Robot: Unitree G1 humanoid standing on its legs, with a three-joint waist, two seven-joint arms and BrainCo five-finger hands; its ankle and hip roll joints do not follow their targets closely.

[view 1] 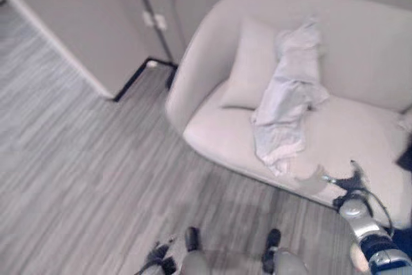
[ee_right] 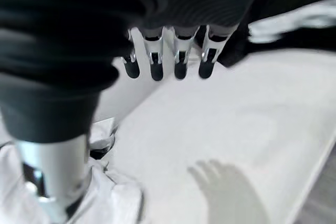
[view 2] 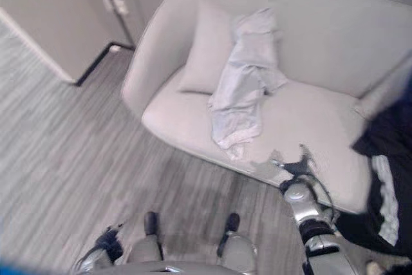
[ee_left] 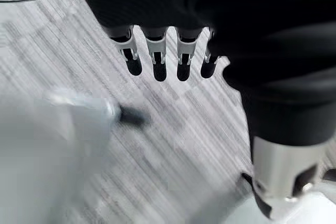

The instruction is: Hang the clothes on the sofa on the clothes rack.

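A pale crumpled garment (view 1: 286, 104) hangs from the back of the light sofa (view 1: 360, 43) down onto its seat, next to a cushion (view 1: 248, 62). My right hand (view 1: 349, 183) hovers over the seat's front edge, just right of the garment's lower end, open and holding nothing. In the right wrist view its straight fingers (ee_right: 155, 59) reach over the seat (ee_right: 241, 124), with white cloth (ee_right: 118, 203) beside the thumb. My left hand (view 2: 106, 244) hangs low by my side, its fingers (ee_left: 157, 61) open above the floor. A thin dark wall seam above black floor trim runs left of the sofa.
A dark shape with a pale stripe (view 2: 386, 159) lies or stands at the sofa's right end; I cannot tell whether it is clothing or a person. A pale wall panel (view 1: 77, 24) rises beside the seam. Grey plank floor (view 1: 84, 178) spreads left of the sofa.
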